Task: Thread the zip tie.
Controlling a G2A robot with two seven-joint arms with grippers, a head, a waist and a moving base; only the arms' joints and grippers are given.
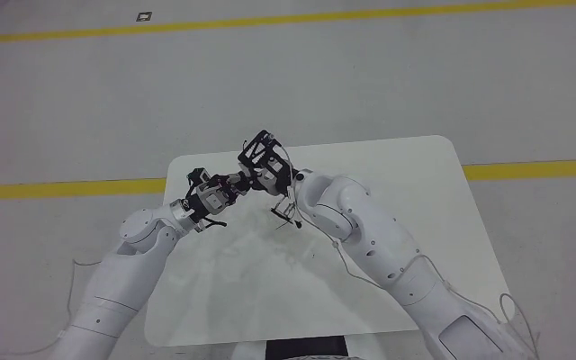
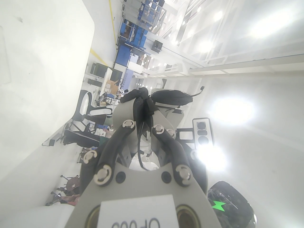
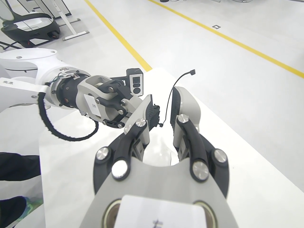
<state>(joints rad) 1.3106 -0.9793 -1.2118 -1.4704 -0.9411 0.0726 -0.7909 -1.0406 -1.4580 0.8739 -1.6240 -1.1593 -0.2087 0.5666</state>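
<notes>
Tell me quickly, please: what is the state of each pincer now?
Left pincer: closed, holding the zip tie.
Right pincer: open; the zip tie passes between its fingers, not gripped.

The right tool (image 3: pixel 163 96) stood with its fingers apart, but the zip tie (image 3: pixel 176 83) crossed that gap, and the left tool (image 3: pixel 154 113) sat just beside one finger. Both tools met above the far middle of the surface (image 1: pixel 423 180). Its right side and near part offered passage.
</notes>
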